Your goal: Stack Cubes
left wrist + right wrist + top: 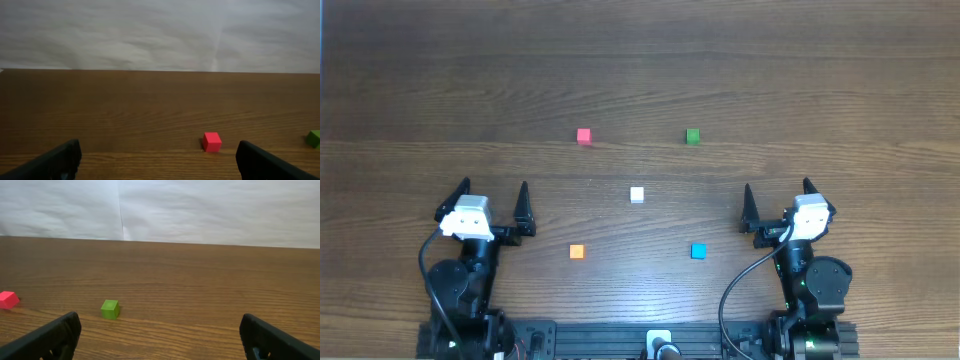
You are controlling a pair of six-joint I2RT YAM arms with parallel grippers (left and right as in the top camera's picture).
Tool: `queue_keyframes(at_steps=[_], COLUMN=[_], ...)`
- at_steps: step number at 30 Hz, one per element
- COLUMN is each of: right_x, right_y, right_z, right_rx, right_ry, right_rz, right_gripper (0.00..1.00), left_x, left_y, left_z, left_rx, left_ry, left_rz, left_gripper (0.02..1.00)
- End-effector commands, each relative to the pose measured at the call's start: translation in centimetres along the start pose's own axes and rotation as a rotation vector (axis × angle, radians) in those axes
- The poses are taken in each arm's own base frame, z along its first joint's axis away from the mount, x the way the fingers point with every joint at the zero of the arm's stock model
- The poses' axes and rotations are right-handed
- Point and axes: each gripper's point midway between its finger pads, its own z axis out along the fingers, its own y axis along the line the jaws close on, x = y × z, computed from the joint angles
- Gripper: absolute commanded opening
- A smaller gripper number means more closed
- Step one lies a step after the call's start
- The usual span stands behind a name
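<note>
Small cubes lie apart on the wooden table [640, 60]: a red cube [584, 136] and a green cube [693, 136] farther out, a white cube [637, 195] in the middle, an orange cube [577, 252] and a blue cube [698, 251] nearer the arms. My left gripper [492, 197] stands open at the left, holding nothing. My right gripper [777, 197] stands open at the right, also holding nothing. The left wrist view has the red cube [212, 141] ahead and the green cube [314, 138] at its edge. In the right wrist view I see the green cube [110, 309] and red cube [8, 299].
A white wall [160, 35] rises behind the table's far edge. Broad bare wood lies beyond the cubes and to both sides. The arm bases and a black rail [640, 340] run along the near edge.
</note>
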Motion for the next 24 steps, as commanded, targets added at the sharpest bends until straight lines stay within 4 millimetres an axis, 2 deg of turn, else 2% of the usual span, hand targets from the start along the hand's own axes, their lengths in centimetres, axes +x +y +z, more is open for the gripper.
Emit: queue_keyframes(at_steps=[1,7,11,16,18,23,24], right_x=[0.2,0.2,0.2,0.2,0.2,0.2,0.2], right_y=[-0.3,-0.3,-0.3,-0.3,-0.3,-0.3,-0.3], right_z=[0.0,0.0,0.0,0.0,0.0,0.0,0.0], right_rx=[0.013,0.014,0.014,0.014,0.014,0.013,0.014], right_ry=[0.0,0.0,0.0,0.0,0.0,0.0,0.0], right_rz=[-0.004,-0.004,-0.004,-0.004,-0.004,-0.004,-0.004], right_gripper=[0.993,0.993,0.993,0.991,0.993,0.991,0.991], left_x=[0.2,0.4,-0.3,-3.7,-5.4,-7.4,-7.7], left_y=[0.0,-0.1,-0.3,-2.2,-3.0,-4.7,-5.4], left_z=[0.0,0.1,0.4,1.6,3.2,7.0,8.7], left_rx=[0.005,0.008,0.016,0.095,0.113,0.146,0.152], left_ry=[0.002,0.011,0.019,0.127,0.226,0.426,0.509], left_rz=[0.014,-0.002,-0.094,-0.157,-0.195,-0.222,-0.232], left_gripper=[1.0,1.0,0.998,0.998,0.998,0.998,0.998])
